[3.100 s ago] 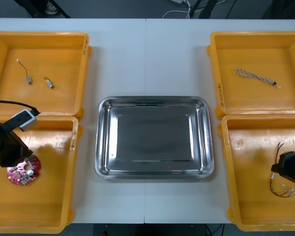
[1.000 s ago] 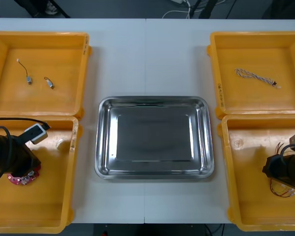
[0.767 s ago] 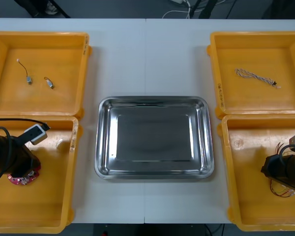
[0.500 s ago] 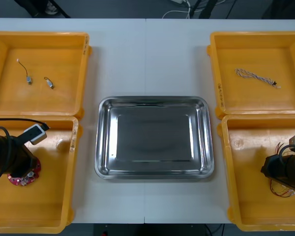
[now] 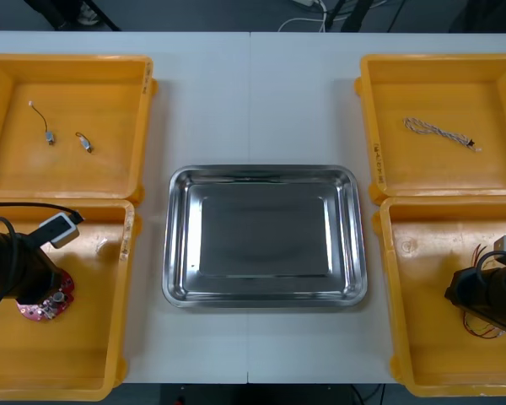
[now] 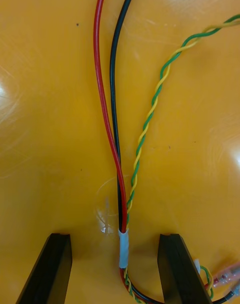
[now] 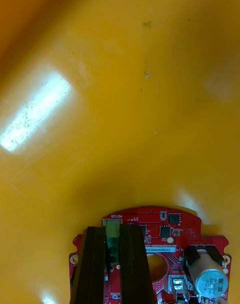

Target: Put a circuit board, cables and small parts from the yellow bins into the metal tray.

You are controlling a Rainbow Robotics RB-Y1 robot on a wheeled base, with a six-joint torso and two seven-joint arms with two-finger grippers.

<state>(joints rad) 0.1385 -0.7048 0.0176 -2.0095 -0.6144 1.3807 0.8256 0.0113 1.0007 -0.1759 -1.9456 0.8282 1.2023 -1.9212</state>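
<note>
Looking down from the front, the surface (image 5: 253,101) carried four yellow bins and a tray (image 5: 266,172) between them, bare and shiny.
- Left far bin (image 5: 67,62): two small metal parts (image 5: 50,139), lying apart.
- Left near bin (image 5: 126,253): left pincer (image 5: 34,291) low over a round red board (image 5: 44,307).
- Right far bin (image 5: 443,61): one twisted cable (image 5: 438,132).
- Right near bin (image 5: 388,253): right pincer (image 5: 487,304) low over a cable bundle (image 5: 476,325).

Left wrist view: left pincer (image 7: 114,269) was clenched on the board (image 7: 165,229), its fingers (image 7: 92,269) close together with a green part (image 7: 113,246) at the board's edge between them. The board lay on the bin floor (image 7: 125,109).

Right wrist view: right pincer (image 6: 115,269) stood released, fingers (image 6: 50,269) wide apart. The cable bundle (image 6: 122,244) of red, black and twisted yellow-green strands ran between them, its white sleeve (image 6: 123,246) touching neither finger, flat on the bin floor (image 6: 50,109).
</note>
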